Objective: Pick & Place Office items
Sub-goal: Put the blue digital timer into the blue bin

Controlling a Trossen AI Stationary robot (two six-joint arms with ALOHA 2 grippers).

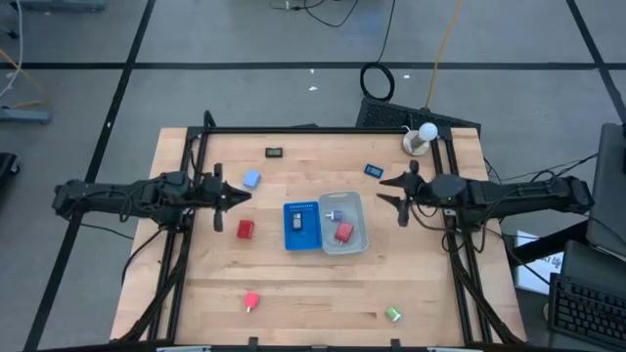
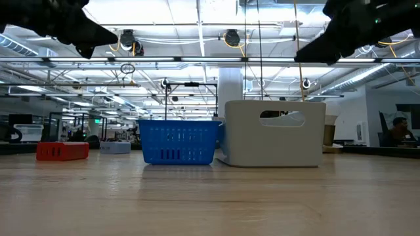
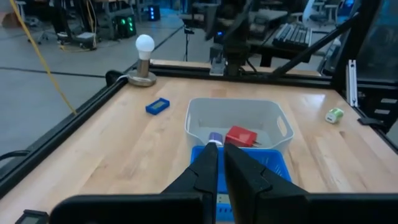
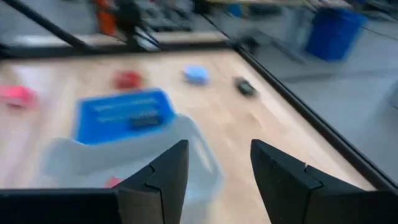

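Grippers hang above the table at either side of the two trays. The left gripper (image 1: pixel 240 196) is clenched with nothing between its fingers; a red block (image 1: pixel 245 229) lies just beside it, a pale blue block (image 1: pixel 251 179) near it on the other side. The right gripper (image 1: pixel 386 192) has its fingers apart and empty, with a dark blue flat rectangle (image 1: pixel 373 170) close by. Between the grippers, the blue ribbed tray (image 1: pixel 300 226) touches the grey plastic tray (image 1: pixel 342 223), which holds another red block (image 1: pixel 343 232). A green block (image 1: pixel 392 314) lies well away near the table's front.
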